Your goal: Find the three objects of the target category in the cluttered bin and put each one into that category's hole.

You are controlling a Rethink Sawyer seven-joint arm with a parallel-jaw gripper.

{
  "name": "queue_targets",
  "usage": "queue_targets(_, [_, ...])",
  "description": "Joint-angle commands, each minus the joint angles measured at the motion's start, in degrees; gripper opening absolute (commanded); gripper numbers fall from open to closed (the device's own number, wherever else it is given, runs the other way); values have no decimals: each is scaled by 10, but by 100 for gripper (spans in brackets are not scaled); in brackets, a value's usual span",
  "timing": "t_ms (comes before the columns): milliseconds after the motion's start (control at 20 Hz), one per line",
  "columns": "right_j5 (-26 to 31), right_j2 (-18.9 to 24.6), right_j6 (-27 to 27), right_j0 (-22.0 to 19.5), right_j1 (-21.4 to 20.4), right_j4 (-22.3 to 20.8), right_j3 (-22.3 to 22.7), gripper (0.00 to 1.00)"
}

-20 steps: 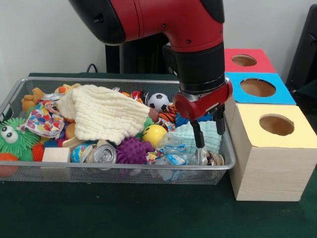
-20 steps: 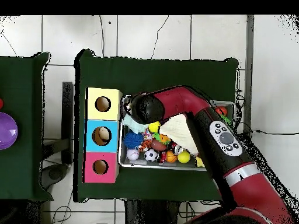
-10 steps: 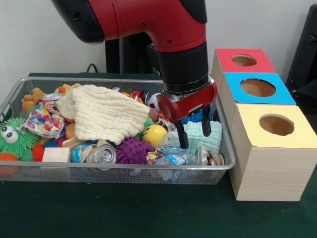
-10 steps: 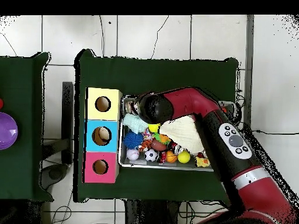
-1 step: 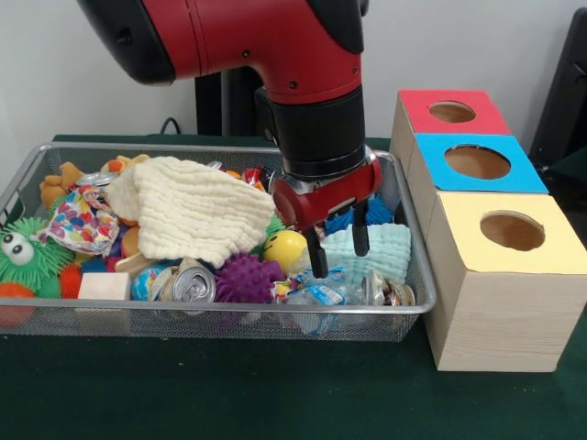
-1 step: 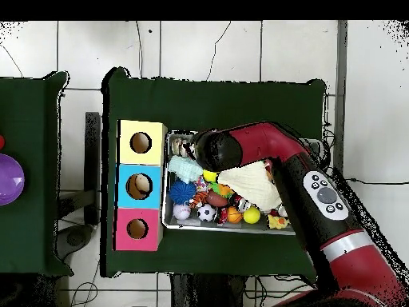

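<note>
Front and overhead views of a sorting station. A dark green cloth [image 5: 275, 394] covers the table and carries a wire mesh bin [image 5: 27, 179] and, beside the bin's end, a row of three wooden boxes with round holes in their tops: the yellow-topped box [image 5: 514, 240], the blue-topped box [image 5: 477, 163] behind it, and the red-topped box [image 5: 451, 112] behind that. A pale plain wall [image 5: 73, 82] closes the room behind the bin. In the overhead view the floor around the table is light tile [image 6: 200, 48], and a second green-covered surface beside the table bears a purple dish [image 6: 9, 179].

The bin is full of clutter. A cream knitted cloth [image 5: 188, 209] lies across the middle of the heap; beside it are a yellow ball [image 5: 285, 249], a purple spiky ball [image 5: 246, 278] and a drink can [image 5: 193, 286] near the bin's front wall, with a wooden block [image 5: 104, 287] and a green spiky toy [image 5: 26, 252] toward the bin's far end from the boxes. A mint-green folded cloth [image 5: 378, 254] and crumpled clear plastic wrapping [image 5: 321, 291] lie at the bin's end nearest the boxes. Which objects belong to the target category cannot be told.

The red and black arm [image 5: 275, 46] hangs over the bin with its gripper [image 5: 338, 247] just above the clutter, between the yellow ball and the mint-green cloth. The jaws stand apart, holding nothing.
</note>
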Motion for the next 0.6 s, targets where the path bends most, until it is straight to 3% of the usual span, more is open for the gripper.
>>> queue_targets(50, [57,-32,-158,-8,43,-48,-25,100])
queue_targets(600, [77,-46,-171,2,62,-77,-42,100])
